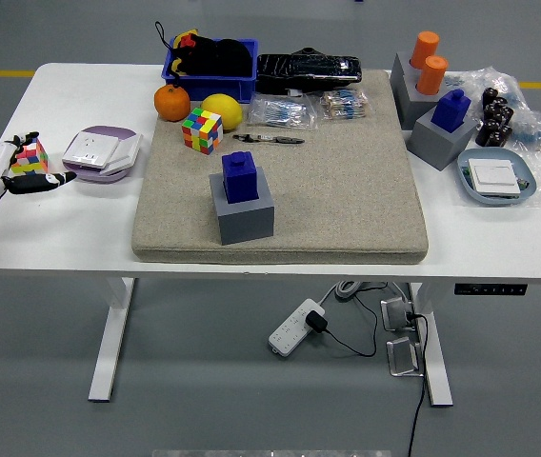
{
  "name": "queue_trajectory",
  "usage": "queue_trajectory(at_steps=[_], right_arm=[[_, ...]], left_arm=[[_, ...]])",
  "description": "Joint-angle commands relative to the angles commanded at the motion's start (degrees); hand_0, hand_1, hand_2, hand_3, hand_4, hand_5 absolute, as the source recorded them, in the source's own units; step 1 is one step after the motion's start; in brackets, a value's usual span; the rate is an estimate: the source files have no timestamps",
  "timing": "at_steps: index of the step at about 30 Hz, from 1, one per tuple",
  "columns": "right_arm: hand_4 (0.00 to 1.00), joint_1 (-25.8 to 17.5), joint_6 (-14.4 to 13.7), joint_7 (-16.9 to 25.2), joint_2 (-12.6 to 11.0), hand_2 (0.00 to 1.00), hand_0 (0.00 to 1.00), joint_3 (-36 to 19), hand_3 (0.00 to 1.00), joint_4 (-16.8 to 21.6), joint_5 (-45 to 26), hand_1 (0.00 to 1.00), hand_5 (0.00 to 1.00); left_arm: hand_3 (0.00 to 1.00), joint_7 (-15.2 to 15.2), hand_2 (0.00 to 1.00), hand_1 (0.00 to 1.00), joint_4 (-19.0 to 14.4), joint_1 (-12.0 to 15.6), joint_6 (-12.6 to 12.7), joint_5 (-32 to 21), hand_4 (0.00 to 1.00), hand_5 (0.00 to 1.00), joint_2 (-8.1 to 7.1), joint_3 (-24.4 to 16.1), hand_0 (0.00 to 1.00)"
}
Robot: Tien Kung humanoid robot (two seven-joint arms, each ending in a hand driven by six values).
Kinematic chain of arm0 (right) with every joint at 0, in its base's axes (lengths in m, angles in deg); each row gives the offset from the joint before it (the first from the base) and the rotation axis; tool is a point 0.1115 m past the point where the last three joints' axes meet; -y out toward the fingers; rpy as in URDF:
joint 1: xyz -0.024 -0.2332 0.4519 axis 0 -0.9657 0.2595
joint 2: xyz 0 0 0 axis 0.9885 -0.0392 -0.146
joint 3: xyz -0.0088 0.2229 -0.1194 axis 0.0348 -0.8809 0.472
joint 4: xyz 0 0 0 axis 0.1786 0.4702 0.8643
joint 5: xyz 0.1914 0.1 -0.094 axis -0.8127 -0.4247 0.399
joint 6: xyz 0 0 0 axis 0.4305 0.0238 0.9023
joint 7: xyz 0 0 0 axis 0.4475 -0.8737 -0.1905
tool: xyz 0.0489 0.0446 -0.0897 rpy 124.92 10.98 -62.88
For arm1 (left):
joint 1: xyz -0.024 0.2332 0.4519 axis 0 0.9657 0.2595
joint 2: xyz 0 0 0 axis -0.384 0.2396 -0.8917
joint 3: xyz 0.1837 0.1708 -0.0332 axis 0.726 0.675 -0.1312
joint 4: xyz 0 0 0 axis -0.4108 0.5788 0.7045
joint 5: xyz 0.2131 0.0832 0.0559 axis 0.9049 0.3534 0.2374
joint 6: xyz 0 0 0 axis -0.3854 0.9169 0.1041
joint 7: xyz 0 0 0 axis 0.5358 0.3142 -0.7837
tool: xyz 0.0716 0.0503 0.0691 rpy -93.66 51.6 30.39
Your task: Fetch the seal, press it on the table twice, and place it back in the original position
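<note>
A dark blue seal [242,175] stands upright in its grey block holder [243,213] on the beige mat [347,181], at centre left. A second blue seal [452,108] sits on another grey block [438,139] at the mat's right edge. My left hand [29,168] hovers at the table's far left edge, well away from both seals. Its white and black fingers are spread and hold nothing. It partly covers a small pastel cube [30,153]. My right hand's fingertips just show at the bottom right corner.
A purple tray with white boxes [102,150] lies just right of my hand. An orange [171,102], a lemon [222,111], a colour cube [202,129], a pen [269,139] and a blue bin [210,60] crowd the back. Orange cylinders [430,60] and a blue dish [497,178] stand at the right.
</note>
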Motion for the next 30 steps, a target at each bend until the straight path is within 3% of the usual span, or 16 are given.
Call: queue_trajectory(at_steps=[30], right_arm=[[0.721, 0.2, 0.0, 0.0, -0.1, 0.675, 0.804, -0.3, 0.682, 0.0, -0.1, 0.707, 0.497]], left_arm=[[0.927, 0.1, 0.96, 0.945, -0.2, -0.6, 0.0, 0.0, 0.946, 0.285, 0.11, 0.3, 0.903]])
